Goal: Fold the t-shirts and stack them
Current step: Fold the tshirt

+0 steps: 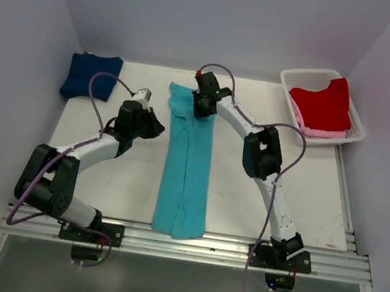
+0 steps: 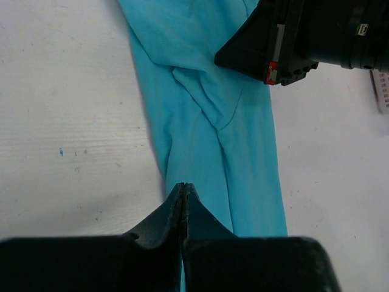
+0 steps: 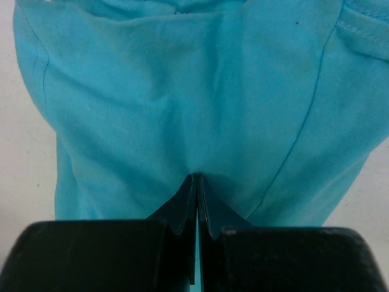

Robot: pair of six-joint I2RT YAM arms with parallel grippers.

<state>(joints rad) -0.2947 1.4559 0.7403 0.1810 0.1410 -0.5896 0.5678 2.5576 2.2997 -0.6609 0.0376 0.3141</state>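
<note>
A turquoise t-shirt (image 1: pixel 185 174) lies folded into a long narrow strip down the middle of the table. My left gripper (image 1: pixel 159 129) is shut at the strip's left edge, fingertips pinched together above the table. My right gripper (image 1: pixel 201 110) is shut on the strip's far end, where the fabric (image 3: pixel 182 91) puckers around its tips. The right gripper's black body (image 2: pixel 285 42) also shows in the left wrist view. A navy t-shirt (image 1: pixel 90 77) sits folded at the back left. A red t-shirt (image 1: pixel 323 102) lies on a pink one (image 1: pixel 320 133) in the basket.
The white slotted basket (image 1: pixel 292 76) stands at the back right corner. Grey walls close in the table on three sides. A metal rail (image 1: pixel 188 243) with both arm bases runs along the near edge.
</note>
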